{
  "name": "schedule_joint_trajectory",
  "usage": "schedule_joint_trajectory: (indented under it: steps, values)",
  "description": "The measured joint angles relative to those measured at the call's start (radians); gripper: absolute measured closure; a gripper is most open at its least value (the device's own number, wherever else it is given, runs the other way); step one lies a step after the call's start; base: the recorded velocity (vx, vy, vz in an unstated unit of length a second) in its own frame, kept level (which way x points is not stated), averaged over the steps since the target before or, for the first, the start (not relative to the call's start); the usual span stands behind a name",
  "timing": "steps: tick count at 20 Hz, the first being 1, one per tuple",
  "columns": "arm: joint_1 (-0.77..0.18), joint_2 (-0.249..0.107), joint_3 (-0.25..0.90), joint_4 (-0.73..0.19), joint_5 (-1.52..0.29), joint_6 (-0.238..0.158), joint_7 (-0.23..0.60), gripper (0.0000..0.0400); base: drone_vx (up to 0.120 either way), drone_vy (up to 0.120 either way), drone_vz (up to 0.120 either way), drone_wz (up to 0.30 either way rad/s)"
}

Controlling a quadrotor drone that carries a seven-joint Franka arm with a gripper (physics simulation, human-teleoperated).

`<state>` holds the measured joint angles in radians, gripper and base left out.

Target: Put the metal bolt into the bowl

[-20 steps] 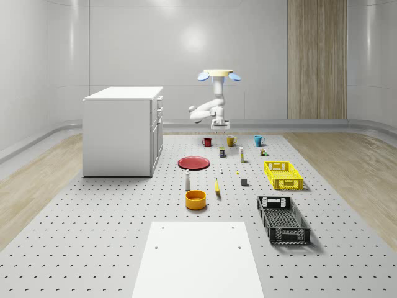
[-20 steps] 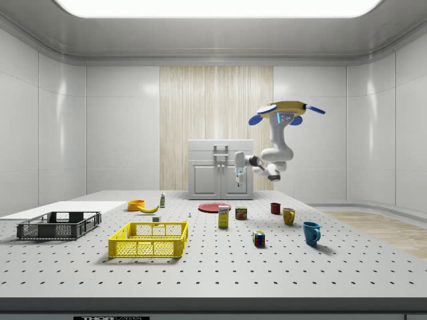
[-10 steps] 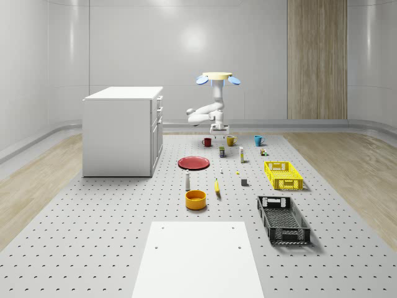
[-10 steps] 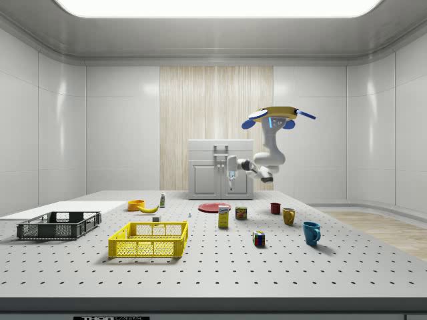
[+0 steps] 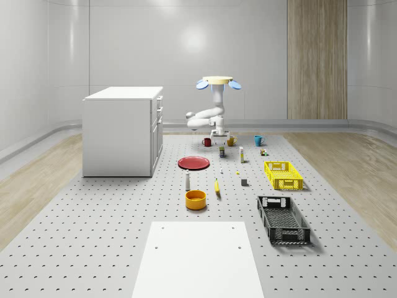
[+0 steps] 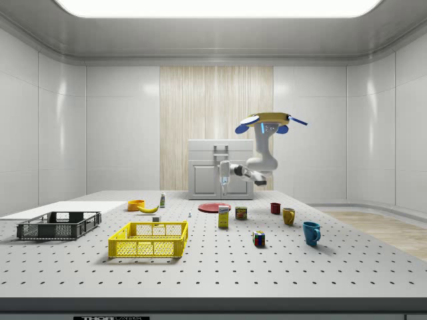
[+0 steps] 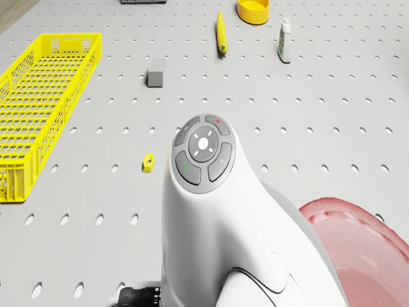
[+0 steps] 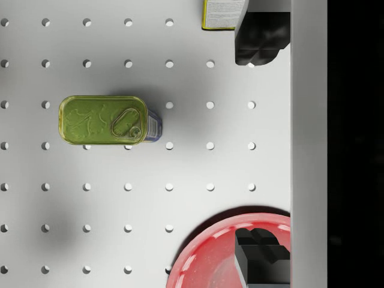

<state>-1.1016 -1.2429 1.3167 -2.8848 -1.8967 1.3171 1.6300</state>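
Metal bolt [image 5: 221,172], small, rigid, probably slick, best pinched across its shank, lies near the red plate [image 5: 194,162]; drone [image 5: 218,81] hovers beside the plate, gripper [image 8: 262,150] spread empty over its rim.

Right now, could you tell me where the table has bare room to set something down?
Free patches: between the cabinet and the orange bowl, and between that bowl and the black crate. It is crowded farther back, where the red plate, can and mugs cluster under the hovering drone and gripper.
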Motion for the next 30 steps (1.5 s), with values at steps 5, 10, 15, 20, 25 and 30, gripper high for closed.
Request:
schedule_joint_trajectory:
  steps: [5, 10, 15, 20, 25, 30]
  values:
    - [-0.006, -0.021, 0.005, 0.001, 0.01, 0.02, 0.006, 0.0, 0.12, 0.0, -0.048, 0.0]
    - [-0.012, -0.041, 0.01, 0.003, 0.02, 0.038, 0.011, 0.0, 0.12, 0.0, -0.12, 0.0]
    - [-0.017, -0.06, 0.015, 0.004, 0.029, 0.056, 0.016, 0.0, 0.12, -0.056, -0.048, 0.0]
    - [-0.022, -0.079, 0.019, 0.005, 0.038, 0.073, 0.02, 0.0, 0.12, 0.0, -0.088, 0.0]
    - [-0.027, -0.096, 0.023, 0.006, 0.046, 0.089, 0.024, 0.0, 0.12, 0.0, -0.008, 0.0]
    - [-0.031, -0.112, 0.026, 0.007, 0.053, 0.104, 0.028, 0.0, 0.12, 0.0, -0.048, 0.0]
